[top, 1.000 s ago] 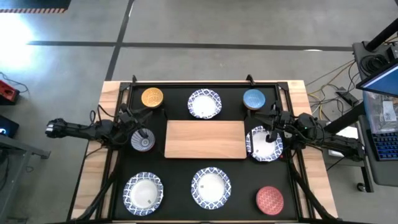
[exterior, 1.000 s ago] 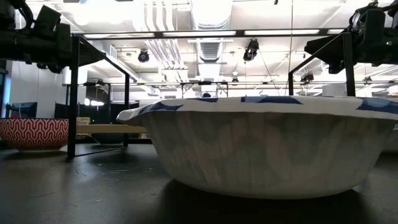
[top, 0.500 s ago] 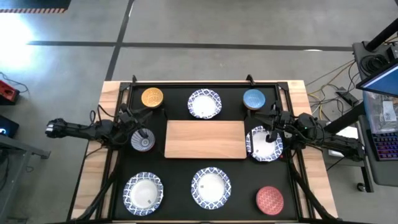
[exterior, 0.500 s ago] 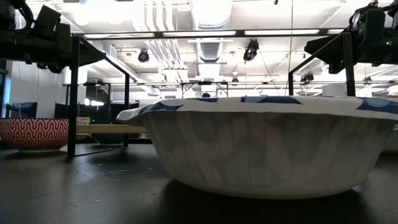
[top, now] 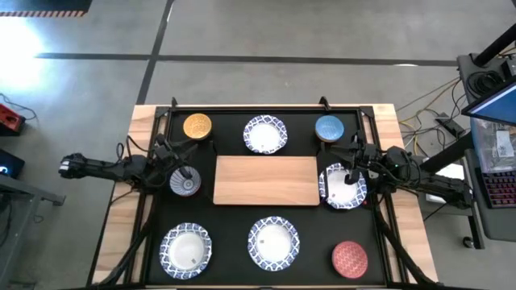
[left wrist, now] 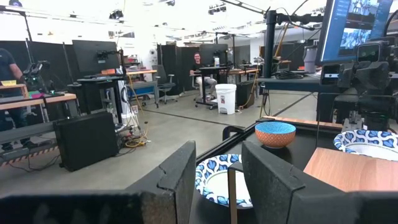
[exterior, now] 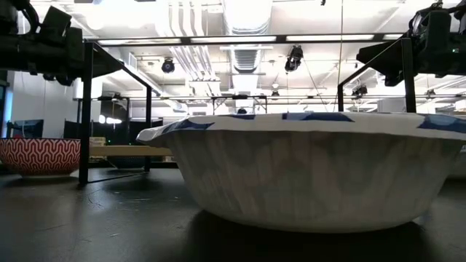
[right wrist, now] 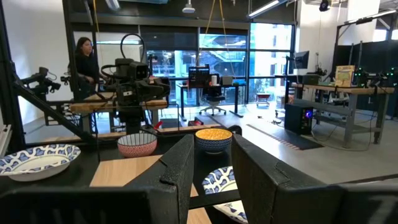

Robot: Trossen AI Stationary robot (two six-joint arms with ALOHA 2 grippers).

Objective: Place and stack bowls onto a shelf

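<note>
The wooden shelf [top: 266,180] lies flat in the middle of the black tabletop. My left gripper [top: 184,173] is open and hovers over the small blue-white patterned bowl [top: 186,184], left of the shelf. My right gripper [top: 352,173] is open above a wide patterned bowl [top: 343,187], right of the shelf. The orange bowl [top: 197,126], another wide bowl [top: 265,134] and the blue bowl [top: 329,128] stand along the far side. Two wide bowls [top: 186,249] [top: 273,242] and the speckled red bowl [top: 350,258] stand along the near side. Every bowl rests upright on its base.
A black metal frame [top: 266,108] borders the tabletop, and its posts [exterior: 85,109] rise at the sides. A wide bowl [exterior: 306,171] fills the low view's foreground, with the red bowl [exterior: 40,155] beside it. A person [right wrist: 84,59] shows in the room beyond the table.
</note>
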